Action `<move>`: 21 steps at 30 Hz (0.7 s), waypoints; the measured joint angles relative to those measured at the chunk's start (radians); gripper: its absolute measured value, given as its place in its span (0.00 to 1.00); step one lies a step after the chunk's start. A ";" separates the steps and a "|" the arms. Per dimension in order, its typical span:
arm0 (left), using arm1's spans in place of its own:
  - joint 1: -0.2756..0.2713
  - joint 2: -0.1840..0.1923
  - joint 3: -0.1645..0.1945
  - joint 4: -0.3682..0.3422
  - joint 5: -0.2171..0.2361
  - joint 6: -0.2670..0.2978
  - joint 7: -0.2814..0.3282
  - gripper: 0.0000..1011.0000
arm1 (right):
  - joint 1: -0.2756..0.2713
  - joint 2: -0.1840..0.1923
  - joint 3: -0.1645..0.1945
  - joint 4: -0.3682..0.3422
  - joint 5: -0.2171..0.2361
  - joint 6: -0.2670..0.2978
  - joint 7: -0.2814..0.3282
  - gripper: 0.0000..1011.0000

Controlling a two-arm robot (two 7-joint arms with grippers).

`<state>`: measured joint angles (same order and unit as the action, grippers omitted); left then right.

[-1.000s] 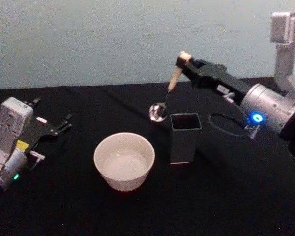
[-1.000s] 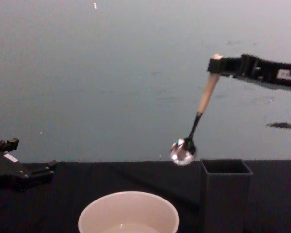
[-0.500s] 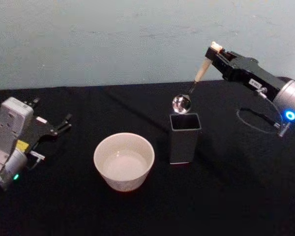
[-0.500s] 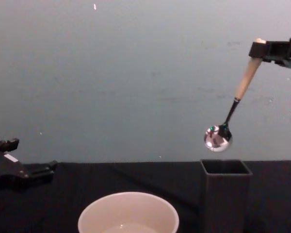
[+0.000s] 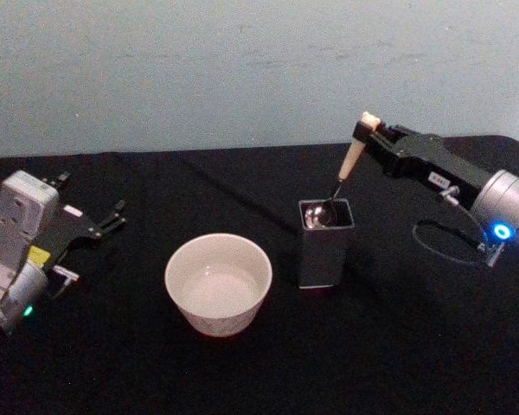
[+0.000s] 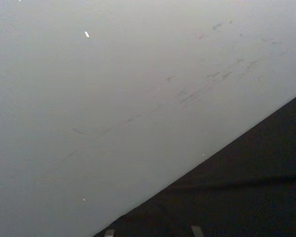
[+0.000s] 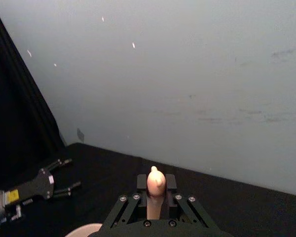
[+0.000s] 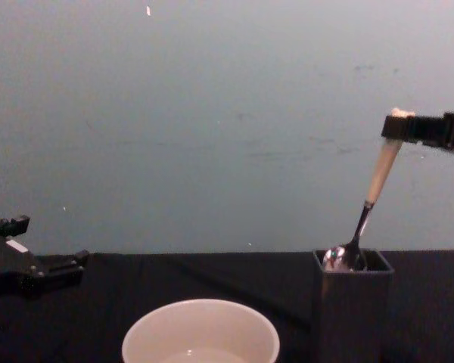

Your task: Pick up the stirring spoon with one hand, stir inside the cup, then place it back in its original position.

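Observation:
My right gripper [image 5: 364, 130] is shut on the top of the stirring spoon [image 5: 349, 166], a cream handle with a metal bowl. The spoon hangs tilted, and its shiny bowl [image 8: 339, 259] sits just inside the mouth of the dark grey square holder [image 5: 323, 245]. In the chest view the right gripper [image 8: 399, 127] holds the handle [image 8: 380, 171] above the holder [image 8: 352, 306]. The handle's tip [image 7: 156, 181] pokes up between the fingers in the right wrist view. The cream cup [image 5: 218, 283] stands left of the holder, also seen low in the chest view as the cup [image 8: 200, 331]. My left gripper [image 5: 114, 216] rests open at the table's far left.
A black cloth covers the table [image 5: 398, 354], and a pale blue-grey wall [image 5: 242, 69] rises behind it. A dark cable [image 5: 437, 233] loops beside my right arm. The left gripper [image 7: 64, 185] shows far off in the right wrist view.
My right gripper carried the spoon rightward from beside the cup to over the holder, then lowered it until its bowl entered the holder's mouth. The left arm stayed still.

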<state>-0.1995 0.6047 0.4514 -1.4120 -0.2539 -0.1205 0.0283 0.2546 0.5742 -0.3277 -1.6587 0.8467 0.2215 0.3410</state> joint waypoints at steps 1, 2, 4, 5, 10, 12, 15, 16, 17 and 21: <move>0.000 0.000 0.000 0.000 0.000 0.000 0.000 0.99 | 0.000 0.001 -0.005 0.002 -0.003 -0.002 -0.001 0.22; 0.000 0.000 0.000 0.000 0.000 0.000 0.000 0.99 | 0.001 0.002 -0.013 0.007 -0.009 -0.006 -0.002 0.22; 0.000 0.000 0.000 0.000 0.000 0.000 0.000 0.99 | 0.002 0.003 -0.022 0.012 -0.017 -0.009 -0.004 0.22; 0.000 0.000 0.000 0.000 0.000 0.000 0.000 0.99 | 0.002 0.003 -0.028 0.016 -0.022 -0.011 -0.005 0.22; 0.000 0.000 0.000 0.000 0.000 0.000 0.000 0.99 | 0.006 -0.001 -0.054 0.041 -0.050 -0.018 -0.008 0.22; 0.000 0.000 0.000 0.000 0.000 0.000 0.000 0.99 | 0.009 -0.005 -0.062 0.053 -0.060 -0.018 -0.008 0.22; 0.000 0.000 0.000 0.000 0.000 0.000 0.000 0.99 | 0.011 -0.008 -0.070 0.063 -0.070 -0.018 -0.008 0.22; 0.000 0.000 0.000 0.000 0.000 0.000 0.000 0.99 | 0.012 -0.010 -0.074 0.069 -0.076 -0.018 -0.008 0.22; 0.000 0.000 0.000 0.000 0.000 0.000 0.000 0.99 | 0.012 -0.011 -0.076 0.071 -0.079 -0.018 -0.008 0.22; 0.000 0.000 0.000 0.000 0.000 0.000 0.000 0.99 | 0.013 -0.016 -0.084 0.083 -0.098 -0.018 -0.007 0.22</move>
<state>-0.1995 0.6047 0.4514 -1.4120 -0.2539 -0.1205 0.0283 0.2673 0.5584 -0.4120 -1.5753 0.7484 0.2036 0.3341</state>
